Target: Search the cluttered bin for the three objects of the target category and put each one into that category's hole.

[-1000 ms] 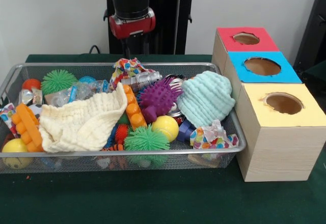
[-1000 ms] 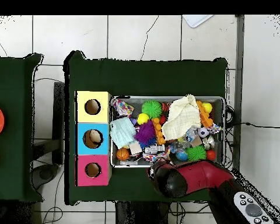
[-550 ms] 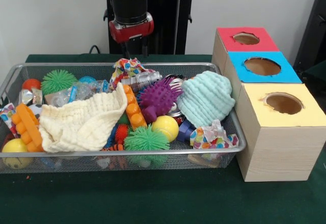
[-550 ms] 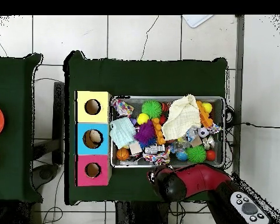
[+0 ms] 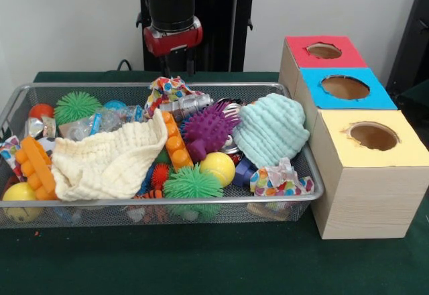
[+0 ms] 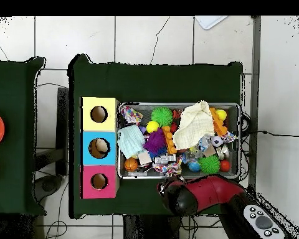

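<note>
From the front, the tool (image 5: 176, 65) hangs behind the bin (image 5: 295, 149), empty, with its jaws fully open, so the cream cloth (image 5: 110, 161) hiding toys could cause a wrong grab. Overhead, the boxes (image 6: 99, 147) sit just beside the bin, so drops near a hole's rim could bounce out.

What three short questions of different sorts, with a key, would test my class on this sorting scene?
1. True or false: the claw is holding a toy.
2. Which box top lies nearest the light blue cloth: A red, B blue, C yellow?
3. Fill in: the purple spiky ball lies in the wire ____.

Key:
1. False; it hangs over the far rim with nothing in it.
2. B, the blue box.
3. Bin.
</note>
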